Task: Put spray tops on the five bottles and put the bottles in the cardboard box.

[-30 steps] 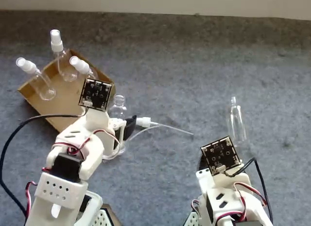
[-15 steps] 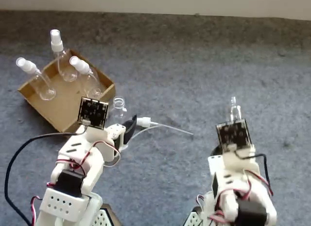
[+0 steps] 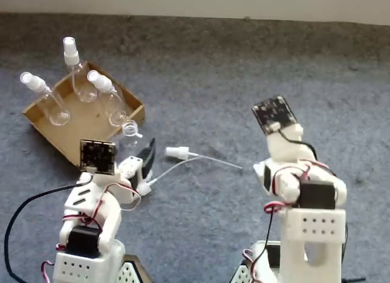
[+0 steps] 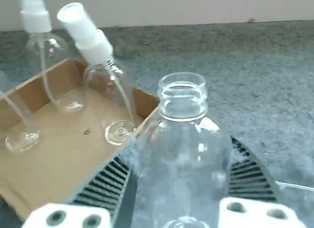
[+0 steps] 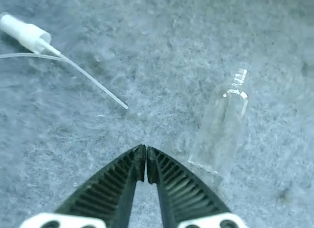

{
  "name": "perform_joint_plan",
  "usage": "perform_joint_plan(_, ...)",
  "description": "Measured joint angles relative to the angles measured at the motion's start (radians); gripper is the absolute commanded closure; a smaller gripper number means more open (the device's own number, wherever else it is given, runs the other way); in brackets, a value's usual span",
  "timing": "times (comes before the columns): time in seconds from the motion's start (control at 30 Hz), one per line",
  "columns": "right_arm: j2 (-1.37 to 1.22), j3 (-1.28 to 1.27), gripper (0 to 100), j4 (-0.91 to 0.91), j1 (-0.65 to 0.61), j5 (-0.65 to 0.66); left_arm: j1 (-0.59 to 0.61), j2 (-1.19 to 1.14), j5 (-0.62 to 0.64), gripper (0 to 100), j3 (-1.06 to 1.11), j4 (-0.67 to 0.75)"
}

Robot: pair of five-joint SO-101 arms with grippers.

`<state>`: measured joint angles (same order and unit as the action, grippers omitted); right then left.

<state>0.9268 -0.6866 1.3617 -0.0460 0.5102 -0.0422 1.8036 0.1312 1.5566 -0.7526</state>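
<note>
Clear uncapped bottle (image 4: 181, 139) clamped upright in left gripper (image 4: 179, 179) — prob. awaiting white spray top (image 3: 178, 152); right gripper (image 5: 146, 162) closed, empty.

The carpet (image 3: 244, 82) is mottled grey. The box (image 3: 76, 128) is plain brown; the bottles (image 4: 110, 98) in it are clear, their tops (image 4: 88, 34) white. Beside the box, the left gripper (image 4: 179, 179) shows black ribbed jaws and white mounts around a clear open bottle (image 4: 181, 139). Well away from the box, the right gripper (image 5: 146, 162) is likewise black and ribbed, the loose top (image 5: 24, 34) white, the far bottle (image 5: 221, 130) clear.
</note>
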Motion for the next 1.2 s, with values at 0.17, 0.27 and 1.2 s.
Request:
perform_joint_plan(0.17, -0.249, 0.17, 99.1, 0.008, -0.094, 0.008, 0.044, 0.0, 0.0, 86, 0.0, -0.02)
perform_joint_plan(0.27, -0.408, 0.269, 99.1, 0.008, -0.152, 0.008, 0.055, 0.0, 0.0, 86, 0.0, -0.02)
perform_joint_plan(1.2, -1.203, 0.776, 75.5, 0.008, -0.54, 0.427, 0.123, 0.002, 0.0, 86, 0.018, -0.02)
